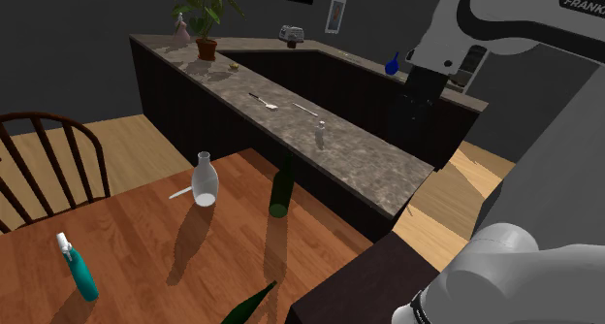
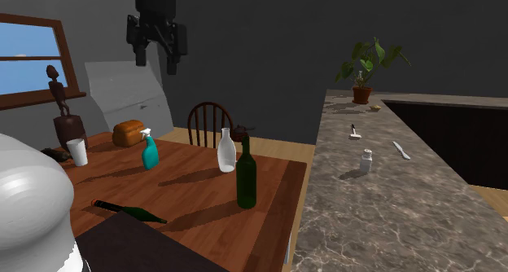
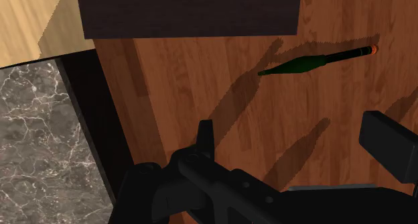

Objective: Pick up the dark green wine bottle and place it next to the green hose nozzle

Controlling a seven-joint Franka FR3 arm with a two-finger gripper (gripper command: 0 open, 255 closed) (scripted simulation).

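- Your gripper (image 2: 156, 65) hangs high above the wooden counter (image 1: 145, 235), empty, with its jaws spread wide.
- In the wrist view both fingers (image 3: 204, 132) stand far apart, and there's only bare wood grain between them.
- You've got two dark green bottles down there, and I cannot tell which one the task means.
- The upright dark green bottle (image 1: 281, 191) stands on the wooden counter, near the edge that faces the stone counter (image 1: 368, 162).
- A white carafe (image 1: 204, 179) stands just beside that bottle, with a gap between them.
- The lying dark green bottle (image 3: 315, 62) is flat on its side on the wood, near the dark stand (image 3: 187, 11). Its neck ends in an orange tip.
- In the wrist view that lying bottle sits beyond the fingers, well clear of them.
- The teal sprayer (image 1: 78, 269) stands upright with a white trigger head, well apart from both green bottles.
- In the second exterior view the carafe sits between the sprayer and the upright bottle.
- Toward the second exterior view's left, a white cup (image 2: 77, 151) and a loaf of bread (image 2: 129, 133) rest on the wood near a dark figurine (image 2: 59, 99).
- A wooden chair (image 1: 48, 162) is pulled up to the wooden counter.
- On the stone counter you've got a small white shaker (image 2: 367, 160), with a potted plant (image 2: 366, 71) at the far end.
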